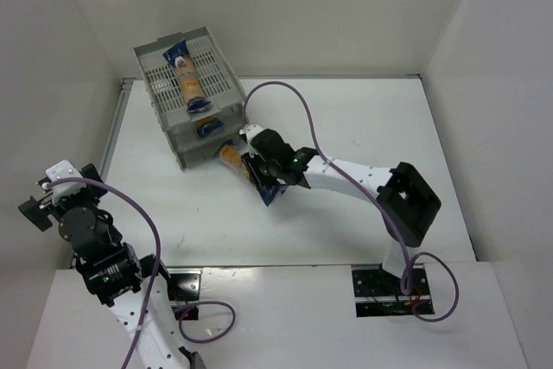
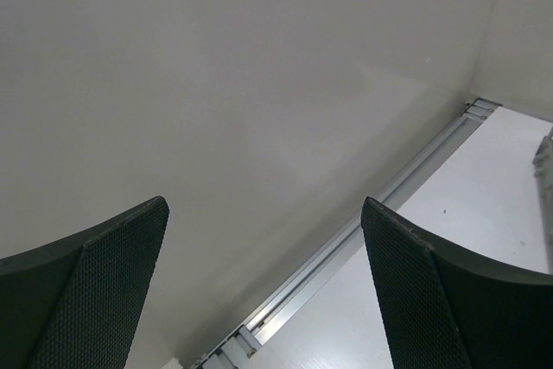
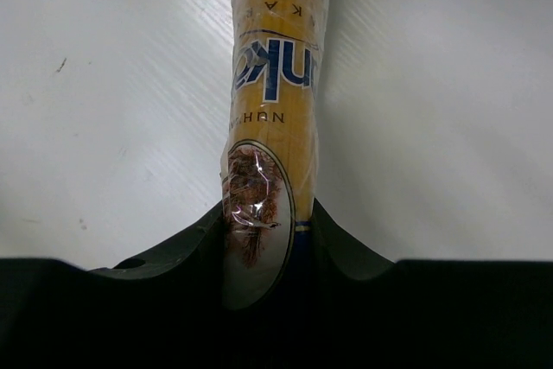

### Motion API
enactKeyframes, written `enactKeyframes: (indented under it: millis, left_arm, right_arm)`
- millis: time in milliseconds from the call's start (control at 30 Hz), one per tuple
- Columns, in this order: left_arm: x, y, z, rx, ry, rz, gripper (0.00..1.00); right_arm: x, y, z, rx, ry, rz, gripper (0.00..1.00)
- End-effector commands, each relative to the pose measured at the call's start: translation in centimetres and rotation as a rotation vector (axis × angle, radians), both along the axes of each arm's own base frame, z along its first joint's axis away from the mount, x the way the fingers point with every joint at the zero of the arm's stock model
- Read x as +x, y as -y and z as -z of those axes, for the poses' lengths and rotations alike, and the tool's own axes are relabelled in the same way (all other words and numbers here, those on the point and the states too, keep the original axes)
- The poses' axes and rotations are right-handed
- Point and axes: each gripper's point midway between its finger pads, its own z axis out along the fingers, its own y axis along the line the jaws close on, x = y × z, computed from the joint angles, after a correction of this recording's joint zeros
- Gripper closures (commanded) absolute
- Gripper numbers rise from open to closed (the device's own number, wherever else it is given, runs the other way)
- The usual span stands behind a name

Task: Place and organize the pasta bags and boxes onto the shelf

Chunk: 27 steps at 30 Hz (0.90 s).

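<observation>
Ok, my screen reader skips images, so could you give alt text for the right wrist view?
The right gripper clamps a long yellow pasta bag, which points away from the camera over a white table.

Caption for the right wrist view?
Right gripper clamps a pasta bag, its orange length pointing away over the white table.

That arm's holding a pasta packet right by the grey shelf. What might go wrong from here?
1. The right gripper clamps the pasta bag near one end only, so its long free end may sag and catch the shelf front instead of sliding in.
2. A second bag pokes out of the tier just above; the arm might knock it.
3. The tight squeeze could snap pasta.
</observation>
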Motion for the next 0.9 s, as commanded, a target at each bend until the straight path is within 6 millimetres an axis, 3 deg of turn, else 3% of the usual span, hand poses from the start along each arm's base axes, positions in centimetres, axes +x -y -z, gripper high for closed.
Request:
enactKeyframes:
  millis: [0, 200, 233, 300, 333, 400, 467, 500, 567, 600, 700, 767, 833, 867]
  left_arm:
    - [-0.9, -0.7, -0.5, 0.054, 0.0, -0.06, 0.01]
    - [-0.2, -0.8, 0.8, 0.039, -0.026, -0.041, 0.01]
    - [-0.2, -0.8, 0.8, 0.039, -0.027, -0.041, 0.01]
    - [-0.2, -0.9, 1.0, 0.045, -0.033, -0.042, 0.01]
    - [0.0, -0.7, 1.0, 0.047, -0.034, -0.032, 0.01]
    - [0.2, -0.6, 1.0, 0.048, -0.035, -0.021, 0.01]
    - [0.2, -0.6, 1.0, 0.048, -0.035, -0.021, 0.01]
    - [0.2, -0.6, 1.0, 0.048, -0.035, -0.021, 0.01]
    - [0.3, -0.5, 1.0, 0.05, -0.035, -0.012, 0.01]
    - [0.4, -0.6, 1.2, 0.045, -0.043, -0.012, 0.01]
    - [0.6, -0.5, 1.2, 0.046, -0.044, -0.002, 0.01]
    - [0.7, -0.4, 1.1, 0.047, -0.044, 0.008, 0.01]
    - [0.8, -0.3, 1.1, 0.049, -0.045, 0.017, 0.01]
    - [0.8, -0.3, 1.1, 0.049, -0.045, 0.017, 0.01]
  right_arm:
    - [4.3, -4.8, -7.3, 0.23, 0.177, 0.063, 1.0]
    - [6.8, -7.4, -7.5, 0.255, 0.199, 0.084, 1.0]
    - [7.2, -7.7, -6.4, 0.243, 0.187, 0.099, 1.0]
    - [8.1, -8.6, -6.9, 0.262, 0.195, 0.117, 1.0]
    - [8.6, -8.9, -5.7, 0.249, 0.183, 0.132, 1.0]
    - [9.6, -9.6, -6.1, 0.267, 0.193, 0.167, 1.0]
    - [10.2, -10.0, -4.3, 0.256, 0.165, 0.208, 1.0]
    - [10.7, -10.4, -4.6, 0.272, 0.167, 0.225, 1.0]
    - [10.8, -10.6, -2.9, 0.252, 0.132, 0.24, 0.86]
    - [10.8, -10.6, -2.9, 0.252, 0.132, 0.24, 0.58]
    - [9.3, -10.8, -2.6, 0.212, 0.137, 0.139, 0.18]
    - [8.2, -9.7, -1.6, 0.166, 0.126, 0.102, 0.11]
    - [7.5, -8.2, -3.0, 0.123, 0.18, 0.048, 0.11]
    - [6.6, -6.7, -1.5, 0.062, 0.178, 0.02, 0.15]
